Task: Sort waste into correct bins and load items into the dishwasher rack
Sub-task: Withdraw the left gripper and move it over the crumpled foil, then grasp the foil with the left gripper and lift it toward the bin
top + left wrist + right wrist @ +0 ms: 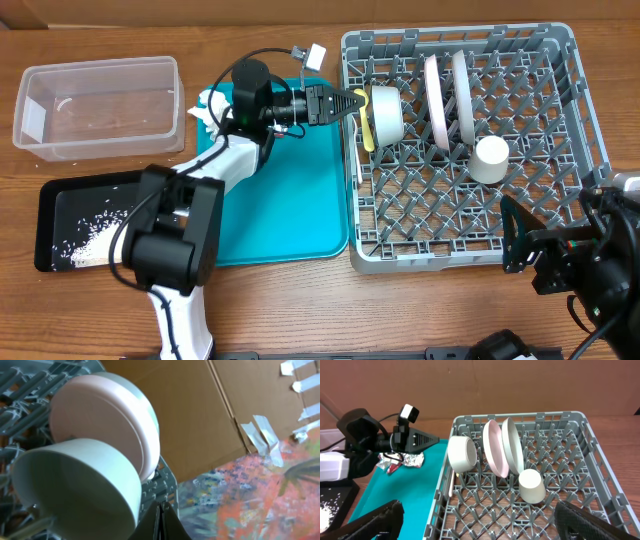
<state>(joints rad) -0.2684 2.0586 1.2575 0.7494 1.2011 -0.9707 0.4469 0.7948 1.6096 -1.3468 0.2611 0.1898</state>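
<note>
The grey dishwasher rack (560, 120) holds two upright plates (437, 100) (463, 92), a white cup (489, 158), a pale bowl (386, 113) on its side and a yellow spoon (367, 132). My left gripper (356, 102) is shut, its tip at the rack's left wall beside the bowl and spoon; nothing shows between its fingers (161, 511). The bowl (75, 490) and a plate (100, 425) fill the left part of the left wrist view. My right gripper (480, 530) is open and empty at the rack's front right. The foil wrapper (404, 461) lies on the teal tray. Rice (92, 245) lies in the black tray (50, 200).
The clear tub (100, 70) stands at the back left. The teal tray (290, 210) lies between the black tray and the rack. The foil wrapper (203, 106) peeks out behind the left arm. A thin white utensil handle (451, 487) lies at the rack's left wall.
</note>
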